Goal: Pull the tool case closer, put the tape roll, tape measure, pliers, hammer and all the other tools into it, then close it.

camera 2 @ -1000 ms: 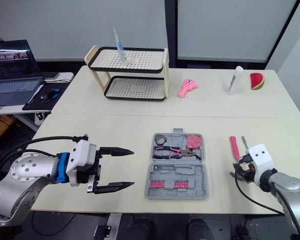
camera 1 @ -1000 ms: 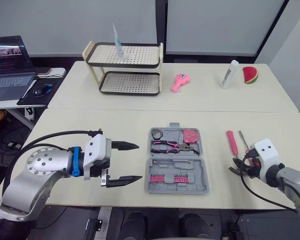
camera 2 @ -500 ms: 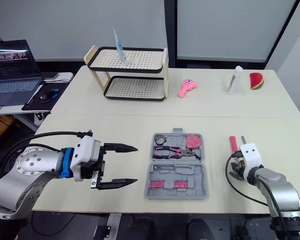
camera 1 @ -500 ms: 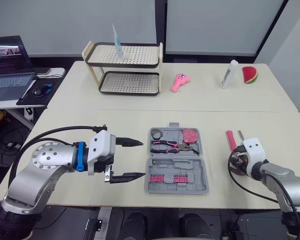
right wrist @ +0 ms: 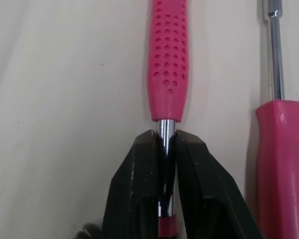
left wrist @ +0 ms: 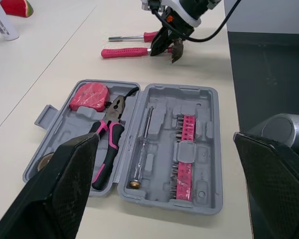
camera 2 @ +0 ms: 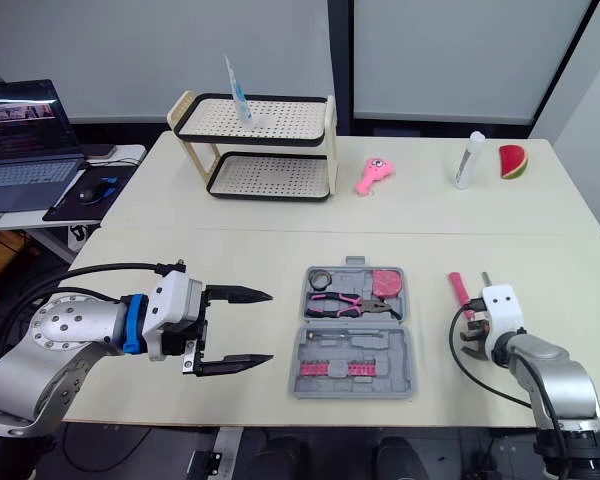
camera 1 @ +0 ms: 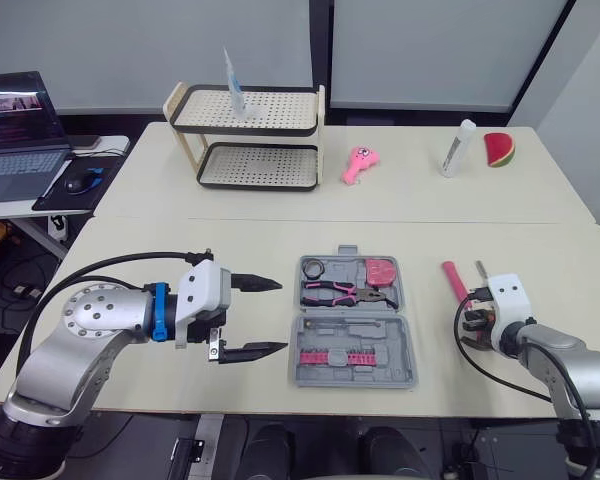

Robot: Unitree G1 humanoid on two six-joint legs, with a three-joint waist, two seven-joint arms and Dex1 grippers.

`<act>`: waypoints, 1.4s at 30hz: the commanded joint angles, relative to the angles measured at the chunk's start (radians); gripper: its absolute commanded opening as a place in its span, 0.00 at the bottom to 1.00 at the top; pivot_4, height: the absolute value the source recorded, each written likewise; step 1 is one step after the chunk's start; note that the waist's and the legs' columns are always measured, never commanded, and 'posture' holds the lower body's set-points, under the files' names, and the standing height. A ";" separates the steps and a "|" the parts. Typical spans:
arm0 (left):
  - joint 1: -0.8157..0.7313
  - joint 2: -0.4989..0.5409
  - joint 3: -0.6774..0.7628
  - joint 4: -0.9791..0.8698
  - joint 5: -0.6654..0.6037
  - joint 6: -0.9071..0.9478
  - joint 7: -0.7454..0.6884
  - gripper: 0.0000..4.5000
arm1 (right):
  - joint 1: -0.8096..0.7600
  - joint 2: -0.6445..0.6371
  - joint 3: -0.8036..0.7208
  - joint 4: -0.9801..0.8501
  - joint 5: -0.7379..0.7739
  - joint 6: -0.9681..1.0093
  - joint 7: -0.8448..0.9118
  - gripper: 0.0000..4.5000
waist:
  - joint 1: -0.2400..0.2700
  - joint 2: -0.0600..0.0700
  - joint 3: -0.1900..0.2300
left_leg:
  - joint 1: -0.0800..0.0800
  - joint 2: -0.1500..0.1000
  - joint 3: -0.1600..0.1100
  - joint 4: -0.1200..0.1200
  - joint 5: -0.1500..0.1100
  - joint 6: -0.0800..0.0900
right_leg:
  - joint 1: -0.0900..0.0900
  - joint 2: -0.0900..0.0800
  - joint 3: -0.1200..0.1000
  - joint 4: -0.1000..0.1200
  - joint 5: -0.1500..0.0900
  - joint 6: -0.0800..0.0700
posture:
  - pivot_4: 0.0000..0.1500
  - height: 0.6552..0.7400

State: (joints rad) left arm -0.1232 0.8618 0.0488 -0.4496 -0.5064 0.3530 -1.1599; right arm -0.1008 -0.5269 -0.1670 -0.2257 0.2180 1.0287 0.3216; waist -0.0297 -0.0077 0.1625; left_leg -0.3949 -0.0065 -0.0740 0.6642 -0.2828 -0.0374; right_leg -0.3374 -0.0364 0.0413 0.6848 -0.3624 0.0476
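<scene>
From the head, the open tool case (camera 1: pixel 357 366) lay mid-tabletop, the left gripper (camera 1: pixel 280 316) gaping to its left; the left wrist view showed pliers (left wrist: pixel 108 137) inside; the right wrist view showed the right gripper (right wrist: pixel 165 137) pinching, fingers (right wrist: pixel 134 189) closed, the slick shaft of the pink-handled tool (right wrist: pixel 168 59) right of the case, likely to swivel or slip

Tool case (camera 1: pixel 376 330) 1; pliers (camera 1: pixel 342 292) 1; tape measure (camera 1: pixel 382 271) 1; tape roll (camera 1: pixel 314 267) 1; hammer (right wrist: pixel 168 59) 1; screwdriver (right wrist: pixel 281 149) 1.

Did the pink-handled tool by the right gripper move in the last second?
Yes. The pink-handled tool, clamped in the right gripper, has swung toward the tool case, widening its gap to the screwdriver.
</scene>
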 commanded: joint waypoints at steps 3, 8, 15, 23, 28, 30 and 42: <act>0.007 0.016 0.079 0.000 -0.017 0.007 0.029 1.00 | -0.064 0.002 -0.032 -0.131 0.045 0.069 0.003 0.05 | -0.002 0.000 0.000 | -0.001 0.000 0.001 0.000 0.000 0.000 | -0.003 0.000 0.000 0.003 0.000 0.000 | 1.00 0.87; 0.044 0.040 0.118 -0.004 -0.035 0.037 0.018 1.00 | -0.118 -0.068 -0.007 -0.223 0.086 0.126 0.060 0.05 | -0.001 0.000 0.000 | -0.003 0.000 0.002 0.000 0.000 0.000 | -0.007 0.000 0.000 0.005 0.000 0.000 | 1.00 0.87; 0.158 0.082 0.152 0.037 0.022 -0.042 -0.034 1.00 | -0.198 -0.467 0.261 -0.355 0.122 -0.007 0.439 0.05 | -0.002 0.002 0.001 | -0.004 0.000 0.002 0.000 0.000 0.000 | -0.008 -0.001 0.000 0.004 0.000 0.000 | 1.00 0.87; 0.253 0.129 0.139 0.077 0.100 -0.172 -0.107 1.00 | -0.368 -0.552 0.594 -0.382 0.009 -0.221 0.715 0.05 | -0.002 0.001 0.002 | -0.004 0.001 0.002 0.000 0.000 0.000 | -0.008 -0.002 0.000 0.003 0.000 0.000 | 1.00 0.87; 0.289 0.129 0.132 0.064 0.117 -0.193 -0.107 1.00 | -0.435 -0.438 0.752 -0.316 -0.103 -0.266 0.723 0.05 | -0.002 0.001 0.002 | -0.004 0.001 0.002 0.001 0.000 0.000 | -0.008 -0.002 0.000 0.004 0.000 0.000 | 1.00 0.87; 0.292 0.131 0.133 0.063 0.118 -0.195 -0.106 1.00 | -0.459 -0.402 0.792 -0.280 -0.145 -0.288 0.733 0.05 | -0.001 0.001 0.002 | -0.004 0.001 0.002 0.001 0.000 0.000 | -0.009 -0.002 0.000 0.005 0.000 0.000 | 1.00 0.87; 0.276 0.129 0.118 0.048 0.124 -0.187 -0.087 1.00 | -0.541 -0.230 0.866 -0.130 -0.259 -0.320 0.767 0.05 | -0.002 0.001 0.002 | -0.005 0.001 0.003 0.001 0.000 0.000 | -0.013 -0.002 0.000 0.009 0.000 0.000 | 1.00 0.87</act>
State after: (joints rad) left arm 0.1614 0.9817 0.1639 -0.3791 -0.3857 0.1685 -1.2515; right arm -0.6132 -0.7638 0.7085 -0.3401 -0.0277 0.7233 1.0803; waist -0.0321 -0.0071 0.1647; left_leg -0.4002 -0.0057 -0.0712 0.6656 -0.2827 -0.0374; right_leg -0.3509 -0.0385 0.0410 0.6947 -0.3624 0.0475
